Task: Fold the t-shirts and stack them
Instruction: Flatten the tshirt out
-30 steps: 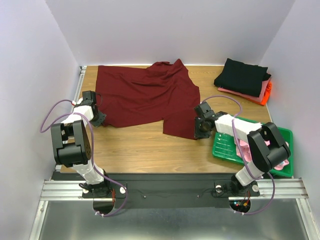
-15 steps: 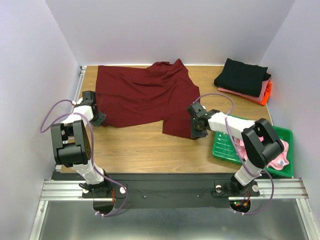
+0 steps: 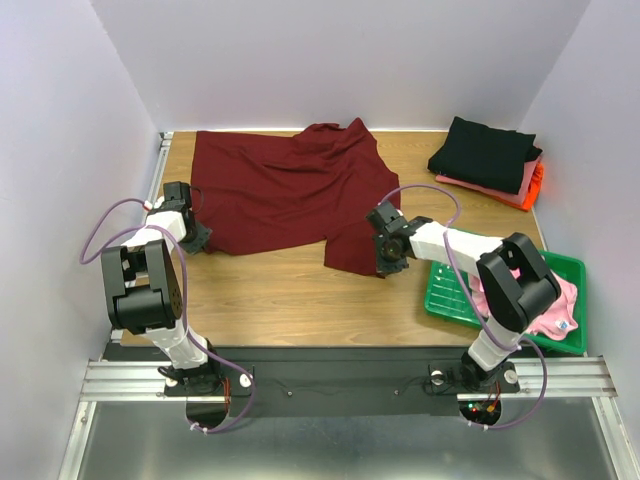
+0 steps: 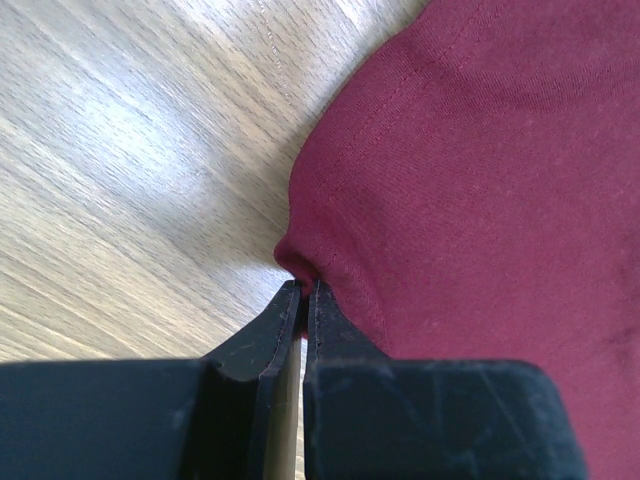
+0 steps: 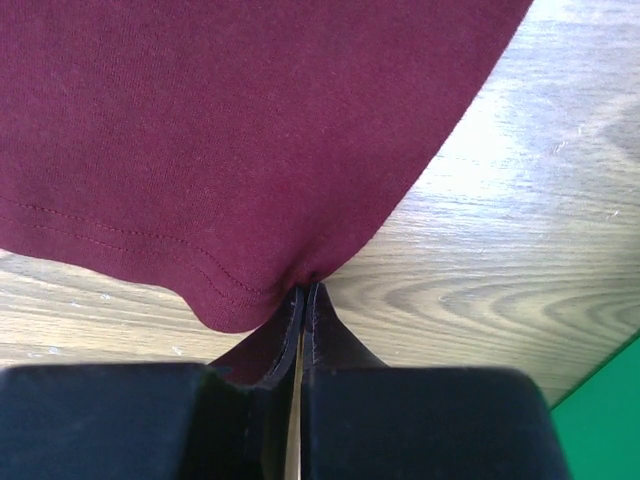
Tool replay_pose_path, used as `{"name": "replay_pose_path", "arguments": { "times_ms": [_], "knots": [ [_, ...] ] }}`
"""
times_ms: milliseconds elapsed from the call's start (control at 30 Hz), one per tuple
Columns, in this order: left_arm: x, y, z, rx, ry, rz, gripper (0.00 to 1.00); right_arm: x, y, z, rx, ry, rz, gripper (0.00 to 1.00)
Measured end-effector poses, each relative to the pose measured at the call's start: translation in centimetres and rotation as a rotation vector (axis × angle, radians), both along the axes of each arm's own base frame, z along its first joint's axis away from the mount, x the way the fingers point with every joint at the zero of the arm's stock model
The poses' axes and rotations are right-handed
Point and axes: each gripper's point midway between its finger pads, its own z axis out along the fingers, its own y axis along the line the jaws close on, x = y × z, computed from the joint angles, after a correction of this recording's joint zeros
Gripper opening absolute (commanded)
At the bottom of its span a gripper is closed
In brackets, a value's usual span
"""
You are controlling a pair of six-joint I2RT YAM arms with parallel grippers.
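the right hand (image 5: 303,292) is pressed together on the near hem corner of the maroon t-shirt (image 5: 230,120), with a small pucker of cloth caught between its fingers. the left hand (image 4: 303,290) pinches the shirt's near left edge the same way, likely so both can lift and fold it. the shirt, a soft matte knit with stitched hems, lies spread on the grained wooden desk (image 3: 280,290). the folded stack (image 3: 490,155) sits well apart, far right.

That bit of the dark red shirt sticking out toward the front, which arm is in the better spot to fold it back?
Right. The right gripper is shut on that flap's corner of the maroon t-shirt, while the left gripper pinches the hem far off at the shirt's left side.
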Motion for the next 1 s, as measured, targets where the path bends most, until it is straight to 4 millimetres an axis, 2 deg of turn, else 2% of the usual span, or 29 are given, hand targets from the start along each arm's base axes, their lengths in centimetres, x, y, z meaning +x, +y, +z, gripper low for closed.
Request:
{"name": "replay_pose_path", "arguments": {
  "times_ms": [167, 267, 533, 700, 1000],
  "knots": [
    [-0.1, 0.1, 0.1, 0.013, 0.006, -0.017, 0.0, 0.0, -1.3, 0.7, -0.052, -0.025, -0.046, 0.0],
    [-0.5, 0.1, 0.7, 0.017, 0.004, -0.025, 0.0, -0.1, -2.5, 2.0, -0.094, -0.058, -0.077, 0.0],
    [-0.8, 0.1, 4.5, 0.034, -0.08, -0.029, 0.0, 0.2, -4.8, 9.0, -0.104, -0.211, -0.163, 0.0],
    [-2.1, -0.1, 5.6, 0.033, -0.091, -0.03, 0.0, -1.9, -6.3, 10.1, -0.125, -0.182, -0.202, 0.0],
    [-6.4, -1.1, 7.0, 0.014, -0.079, -0.04, 0.0, -5.8, -8.9, 12.6, -0.116, -0.159, -0.282, 0.0]
  ]
}}
